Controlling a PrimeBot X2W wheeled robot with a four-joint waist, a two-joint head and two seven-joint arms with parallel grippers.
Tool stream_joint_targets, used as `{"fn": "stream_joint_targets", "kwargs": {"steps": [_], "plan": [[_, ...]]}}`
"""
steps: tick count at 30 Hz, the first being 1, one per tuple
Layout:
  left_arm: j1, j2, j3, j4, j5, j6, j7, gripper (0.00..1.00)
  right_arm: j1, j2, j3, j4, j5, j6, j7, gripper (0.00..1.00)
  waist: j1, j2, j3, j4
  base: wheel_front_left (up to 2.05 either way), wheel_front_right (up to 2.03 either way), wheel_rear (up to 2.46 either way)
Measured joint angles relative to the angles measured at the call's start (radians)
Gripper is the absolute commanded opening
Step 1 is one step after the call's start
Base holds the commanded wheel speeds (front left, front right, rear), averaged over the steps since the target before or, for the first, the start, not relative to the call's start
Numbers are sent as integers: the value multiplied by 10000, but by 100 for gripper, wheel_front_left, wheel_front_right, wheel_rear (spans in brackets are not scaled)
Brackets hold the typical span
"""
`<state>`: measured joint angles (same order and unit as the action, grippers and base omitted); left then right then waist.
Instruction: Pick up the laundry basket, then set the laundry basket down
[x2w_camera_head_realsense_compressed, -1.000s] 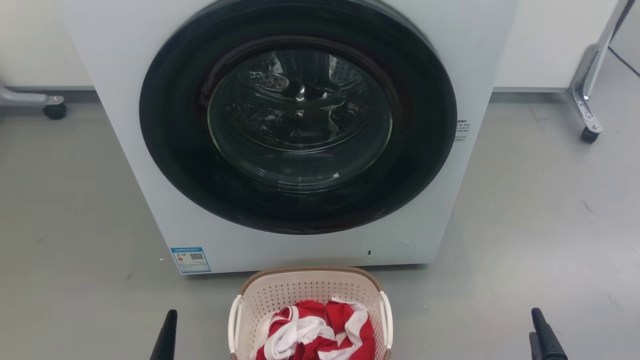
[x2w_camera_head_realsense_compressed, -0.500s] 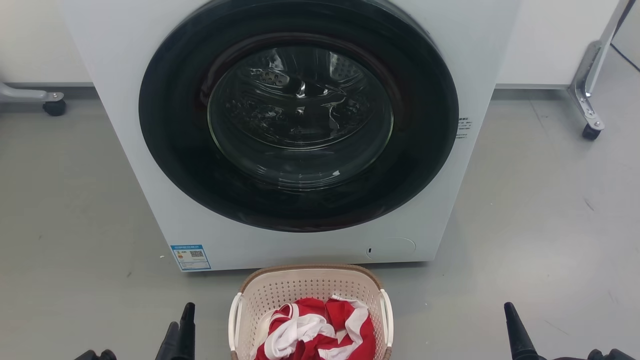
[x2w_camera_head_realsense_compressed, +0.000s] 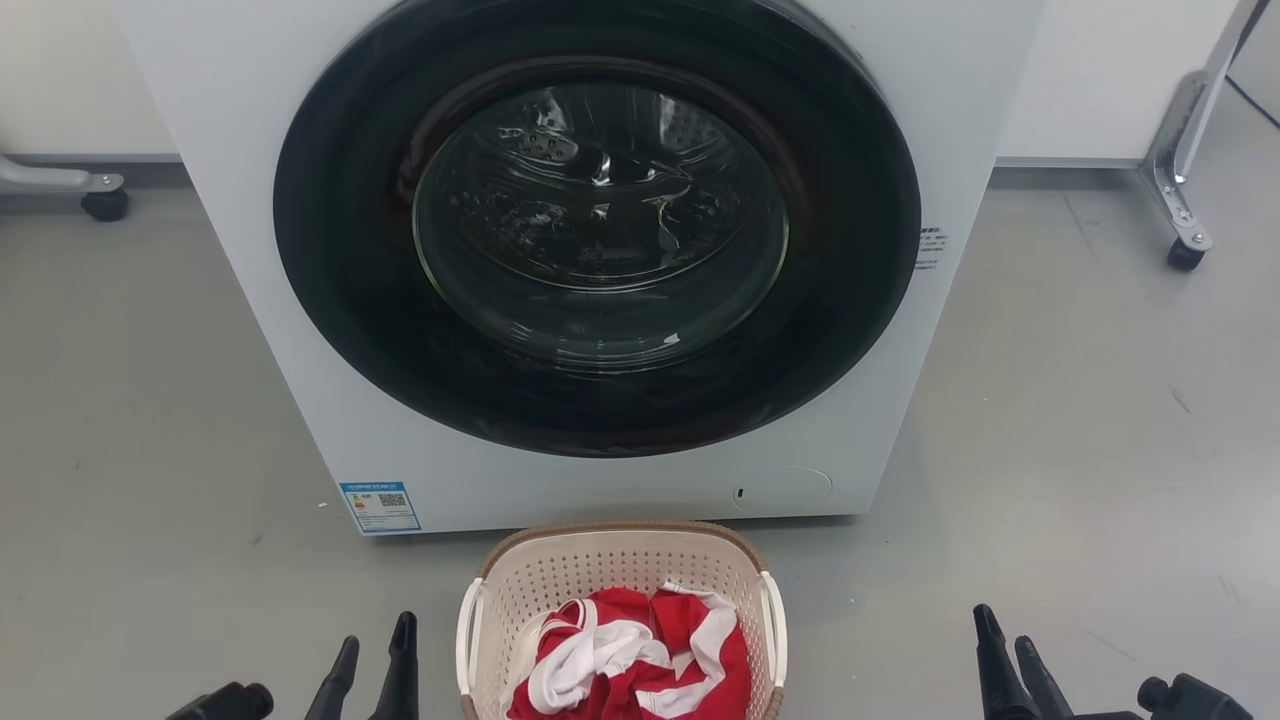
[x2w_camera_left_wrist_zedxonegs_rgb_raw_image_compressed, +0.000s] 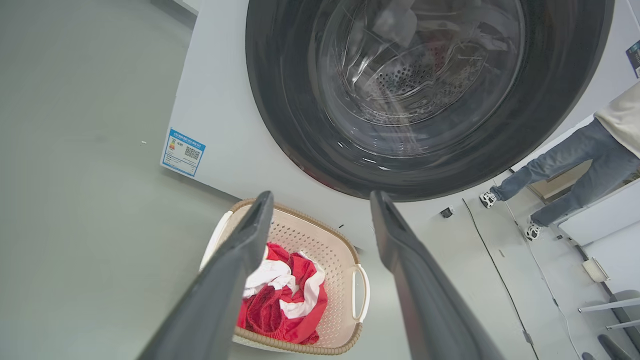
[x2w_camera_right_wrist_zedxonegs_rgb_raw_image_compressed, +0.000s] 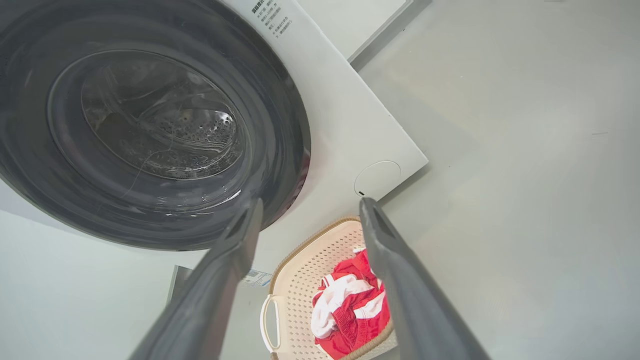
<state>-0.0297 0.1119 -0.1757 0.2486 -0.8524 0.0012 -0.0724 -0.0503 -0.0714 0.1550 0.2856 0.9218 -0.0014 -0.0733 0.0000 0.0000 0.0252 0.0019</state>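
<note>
Both claws are held with their fingers apart and nothing between them: the left claw (x2w_camera_head_realsense_compressed: 376, 630) is seen at the lower left of the head view and the right claw (x2w_camera_head_realsense_compressed: 1002, 625) at the lower right, fingers pointing forward toward the white front-loading washing machine (x2w_camera_head_realsense_compressed: 560, 495). The small cream perforated plastic laundry basket (x2w_camera_head_realsense_compressed: 560, 575), edged with a brown woven-look rim, is set on the grey floor (x2w_camera_head_realsense_compressed: 150, 450) just in front of the washer's base and directly between the two claws. A crumpled red and white garment (x2w_camera_head_realsense_compressed: 630, 660) is carried inside it. Its near end is cut off by the bottom of the head view, so its long axis is only judged, from the wrist views, to run from left to right along the washer's front, with one white side handle (x2w_camera_head_realsense_compressed: 467, 640) turned to the left claw and the other white handle (x2w_camera_head_realsense_compressed: 777, 640) to the right. The left claw is placed just beside its handle, while the right claw is kept well apart from its own. Neither handle is touched, so the basket is not yet lifted. An inward closing from both sides is judged to be called for, the longer travel falling to the right arm.
</note>
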Motion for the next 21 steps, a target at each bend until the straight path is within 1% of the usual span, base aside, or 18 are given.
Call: {"fn": "stream_joint_targets", "kwargs": {"steps": [5, 9, 21], "plan": [[-1, 63, -224, -6, 849, 161, -192, 100, 0, -38, 188, -79, -740, -117, -178, 100, 0, 0, 75, -11, 0, 0, 0], [4, 86, -357, -4, 1753, 267, -368, 100, 1, -65, 384, -142, -1482, -263, -345, 100, 0, 0, 145, -30, 0, 0, 0], [10, 113, -663, -4, 3695, 554, -794, 100, 2, -75, 857, -221, -3185, -543, -803, 100, 0, 0, 247, -59, 0, 0, 0]]}}
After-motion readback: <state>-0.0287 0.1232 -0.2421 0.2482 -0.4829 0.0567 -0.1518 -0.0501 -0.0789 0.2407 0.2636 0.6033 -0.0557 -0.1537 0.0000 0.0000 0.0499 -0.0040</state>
